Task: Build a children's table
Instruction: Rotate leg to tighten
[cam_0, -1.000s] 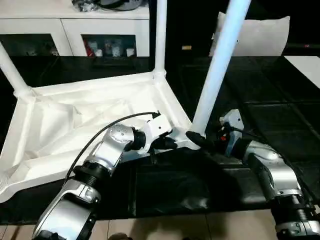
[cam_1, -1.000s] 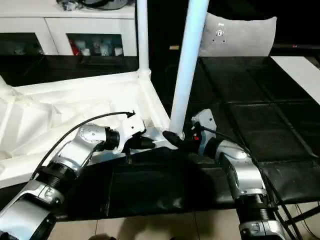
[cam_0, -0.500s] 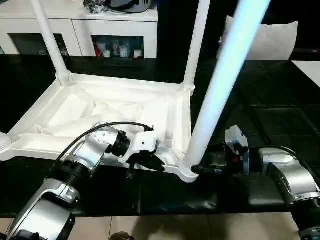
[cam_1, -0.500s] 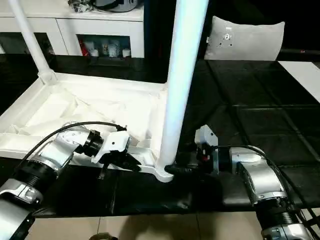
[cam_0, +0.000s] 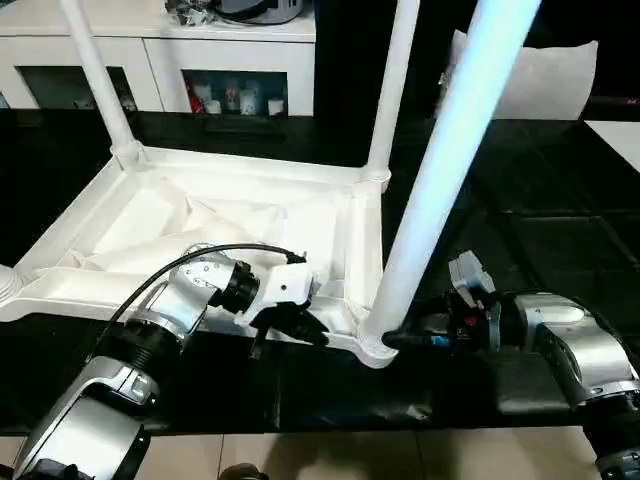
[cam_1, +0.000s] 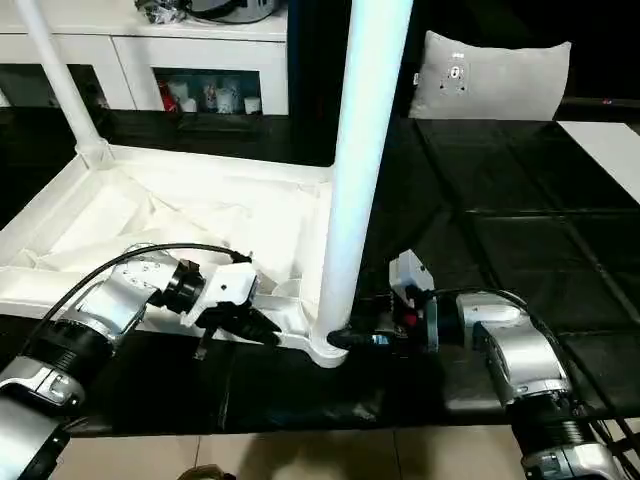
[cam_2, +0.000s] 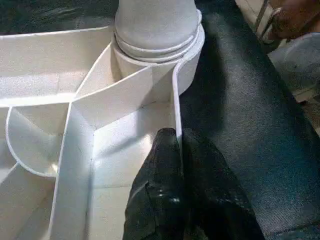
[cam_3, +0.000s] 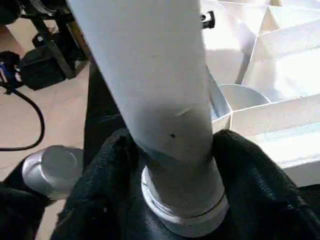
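Grip check: my right gripper (cam_3: 170, 165) straddles the near leg (cam_0: 440, 170) at its base, fingers either side. My left gripper (cam_2: 180, 175), pinched shut, clamps the tabletop (cam_0: 200, 220) rim at nine o'clock of that socket. Seat squarely, pressing straight down.

The tabletop (cam_0: 200, 215) is white, and its ribs make a criss-cross pattern underneath. The legs (cam_0: 445, 160) are white too; the near one looks a little blue. The mat (cam_0: 560, 240) below is black with a square grid. The cushion (cam_0: 545, 80) is pale grey. The cabinet (cam_0: 160, 50) is white. Both grippers' fingers (cam_2: 170, 200) are black, and the forearms (cam_0: 575, 345) are shiny silver.
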